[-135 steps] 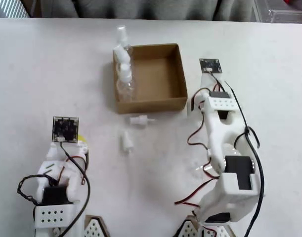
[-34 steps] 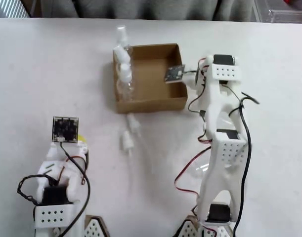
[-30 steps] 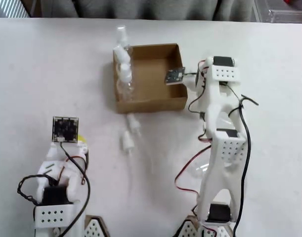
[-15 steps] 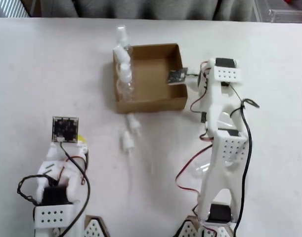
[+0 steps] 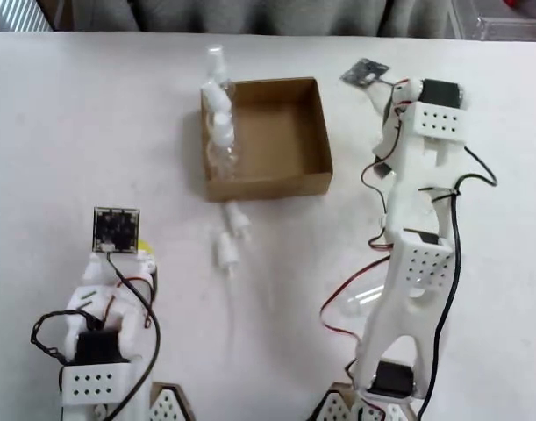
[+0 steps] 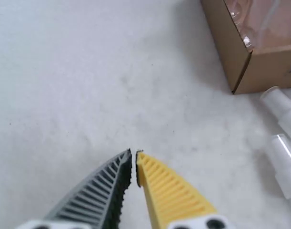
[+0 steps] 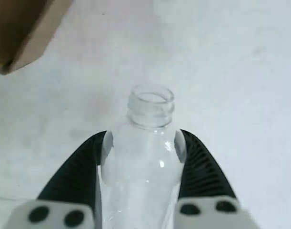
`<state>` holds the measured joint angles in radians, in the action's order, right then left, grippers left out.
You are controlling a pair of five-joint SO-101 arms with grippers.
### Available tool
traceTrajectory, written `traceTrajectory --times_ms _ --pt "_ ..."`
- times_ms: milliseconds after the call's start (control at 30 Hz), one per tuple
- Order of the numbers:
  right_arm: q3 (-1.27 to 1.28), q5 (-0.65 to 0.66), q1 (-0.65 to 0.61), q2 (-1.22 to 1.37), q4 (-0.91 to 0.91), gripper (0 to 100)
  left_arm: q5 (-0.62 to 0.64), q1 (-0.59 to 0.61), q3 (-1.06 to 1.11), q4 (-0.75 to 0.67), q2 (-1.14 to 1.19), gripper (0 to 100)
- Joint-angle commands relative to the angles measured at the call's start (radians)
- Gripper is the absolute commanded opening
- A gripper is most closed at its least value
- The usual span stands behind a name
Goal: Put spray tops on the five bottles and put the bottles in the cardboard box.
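1. A capless bottle is held between the right gripper jaws, near a corner of the cardboard box.
2. The left gripper jaws are closed, tips touching.
3. Two spray tops are seen lying before the box.

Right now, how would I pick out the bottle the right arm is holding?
Start at the cardboard box; near one of its corners, the right gripper clasps a clear bottle. Unlike the bottles in the box, its neck is open, with no white spray top.
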<state>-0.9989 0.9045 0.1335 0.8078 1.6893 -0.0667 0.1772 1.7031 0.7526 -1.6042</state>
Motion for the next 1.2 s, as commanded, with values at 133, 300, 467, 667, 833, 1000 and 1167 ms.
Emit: traceTrajectory --times_ms 133,300,467,667,833,1000,1167 --pt "0.038 -0.178 0.038 -0.145 0.036 1.6 0.008 0.005 -0.003 -0.018 -0.01 2" --pt "0.287 -0.218 0.045 -0.335 0.033 1.6 0.008 0.005 -0.003 -0.018 -0.01 2" --pt "0.519 -0.219 0.061 -0.501 0.028 1.6 0.008 0.005 -0.003 -0.018 -0.01 2" --pt "0.692 -0.212 0.139 -0.641 0.002 1.6 0.008 0.005 -0.003 -0.017 -0.01 2" --pt "0.848 -0.21 0.228 -0.739 -0.087 1.6 0.008 0.005 -0.003 -0.017 -0.01 2" --pt "0.985 -0.192 0.291 -0.822 -0.165 1.6 0.008 0.005 -0.003 -0.017 -0.01 2" --pt "1.028 -0.192 0.308 -0.894 -0.162 1.6 0.008 0.005 -0.003 -0.015 -0.01 2"
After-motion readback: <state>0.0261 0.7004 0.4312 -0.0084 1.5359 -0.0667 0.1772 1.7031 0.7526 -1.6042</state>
